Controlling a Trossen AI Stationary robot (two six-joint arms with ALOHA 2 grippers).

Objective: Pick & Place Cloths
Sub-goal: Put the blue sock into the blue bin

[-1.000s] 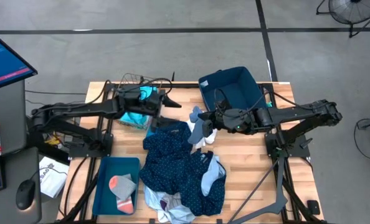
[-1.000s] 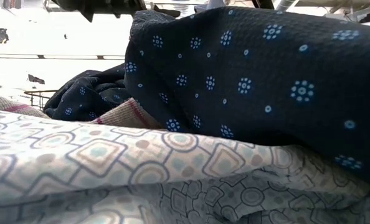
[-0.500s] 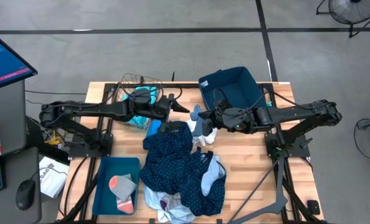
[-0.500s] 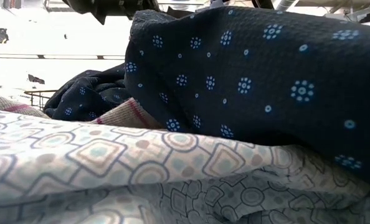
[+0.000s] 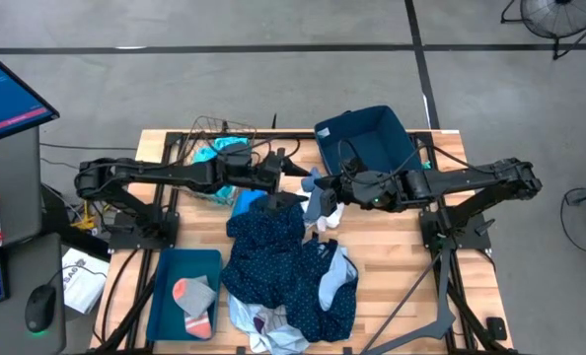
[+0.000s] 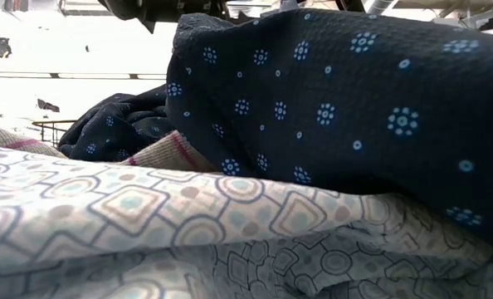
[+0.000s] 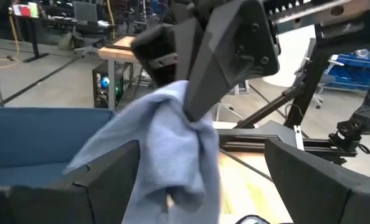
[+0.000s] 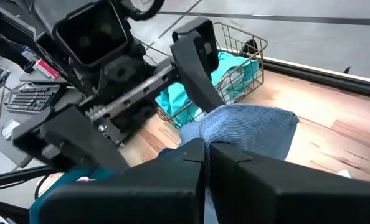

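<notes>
Your navy dotted cloth (image 5: 288,258) sprawls mid-desk (image 5: 392,271). Above it, your right end effector (image 5: 325,194) pinches the pale blue-grey cloth (image 5: 313,200), which hangs between the spread fingers of your left end effector (image 5: 291,170).

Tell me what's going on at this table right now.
Two robot arms are sorting cloths. The right end effector is shut on a pale blue-grey cloth, holding it up beside the navy bin. The left end effector faces it with fingers open, not touching it. A navy dotted garment lies heaped mid-table, and socks sit on the teal tray.
</notes>
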